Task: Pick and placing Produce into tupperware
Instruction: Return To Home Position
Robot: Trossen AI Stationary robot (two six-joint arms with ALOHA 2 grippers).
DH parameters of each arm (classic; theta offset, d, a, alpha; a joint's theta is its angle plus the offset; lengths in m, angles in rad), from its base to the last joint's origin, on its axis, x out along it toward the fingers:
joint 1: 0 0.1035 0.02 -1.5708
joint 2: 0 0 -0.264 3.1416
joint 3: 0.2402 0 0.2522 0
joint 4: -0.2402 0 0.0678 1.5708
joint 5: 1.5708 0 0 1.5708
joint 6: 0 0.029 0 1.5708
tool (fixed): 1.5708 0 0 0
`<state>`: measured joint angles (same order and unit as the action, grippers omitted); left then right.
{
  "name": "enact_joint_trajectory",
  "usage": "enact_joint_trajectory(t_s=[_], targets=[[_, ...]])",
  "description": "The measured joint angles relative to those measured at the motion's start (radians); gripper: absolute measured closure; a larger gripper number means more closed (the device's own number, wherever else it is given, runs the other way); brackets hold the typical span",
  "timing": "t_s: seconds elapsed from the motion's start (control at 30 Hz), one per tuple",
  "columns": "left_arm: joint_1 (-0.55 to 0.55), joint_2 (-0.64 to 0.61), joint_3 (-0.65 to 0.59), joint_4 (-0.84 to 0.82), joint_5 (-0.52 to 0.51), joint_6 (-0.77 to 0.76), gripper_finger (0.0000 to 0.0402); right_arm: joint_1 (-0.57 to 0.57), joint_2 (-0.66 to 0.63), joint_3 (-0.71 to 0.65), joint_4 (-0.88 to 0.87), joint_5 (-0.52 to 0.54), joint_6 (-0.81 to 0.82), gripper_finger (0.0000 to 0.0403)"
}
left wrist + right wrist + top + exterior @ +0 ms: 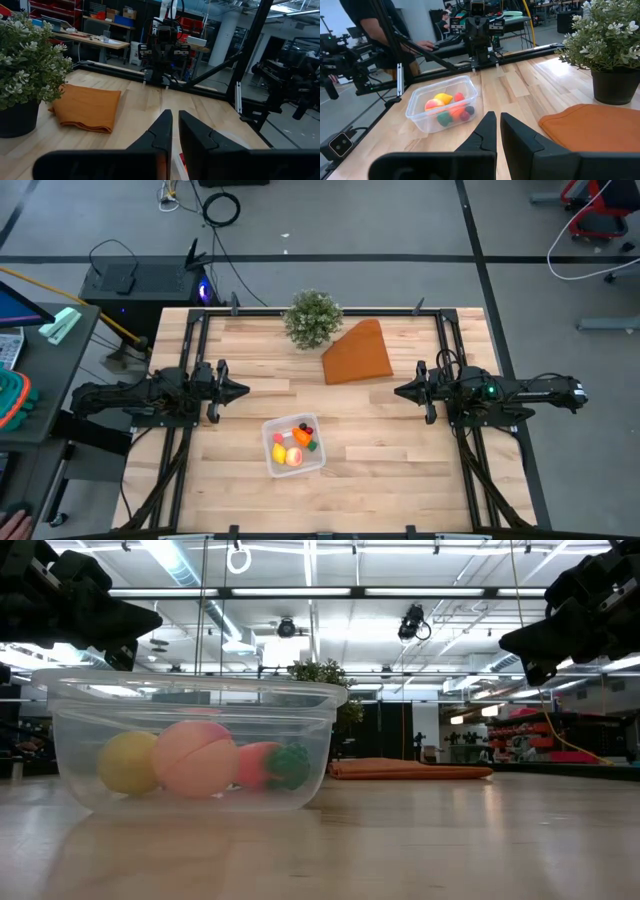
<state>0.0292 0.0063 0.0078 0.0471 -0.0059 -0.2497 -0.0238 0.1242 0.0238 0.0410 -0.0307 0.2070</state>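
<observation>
The clear square tupperware point(293, 445) rests on its base near the table's near middle, also seen in the low view point(190, 740) and right wrist view point(445, 107). Inside lie the produce: a yellow lemon point(128, 762), a peach-pink ball point(195, 758), an orange carrot with green top point(275, 766) and small red and dark bits point(462, 114). My left gripper point(238, 390) hovers shut at the table's left, above and left of the container. My right gripper point(400, 391) hovers shut at the right, holding nothing.
A bushy green potted plant point(312, 318) stands at the far middle. A big orange-brown wedge-shaped cloth point(358, 354) lies beside it, toward the right. Bare wood lies between the grippers and along the near edge. A person point(380, 20) stands beyond the table.
</observation>
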Motion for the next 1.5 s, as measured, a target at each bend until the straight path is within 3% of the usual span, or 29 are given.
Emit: enact_joint_trajectory(t_s=[1.5], targets=[[0.0,0.0,0.0,0.0,0.0,0.0,0.0364,0.0,0.0,-0.002,0.0,0.0,0.0,0.0403]])
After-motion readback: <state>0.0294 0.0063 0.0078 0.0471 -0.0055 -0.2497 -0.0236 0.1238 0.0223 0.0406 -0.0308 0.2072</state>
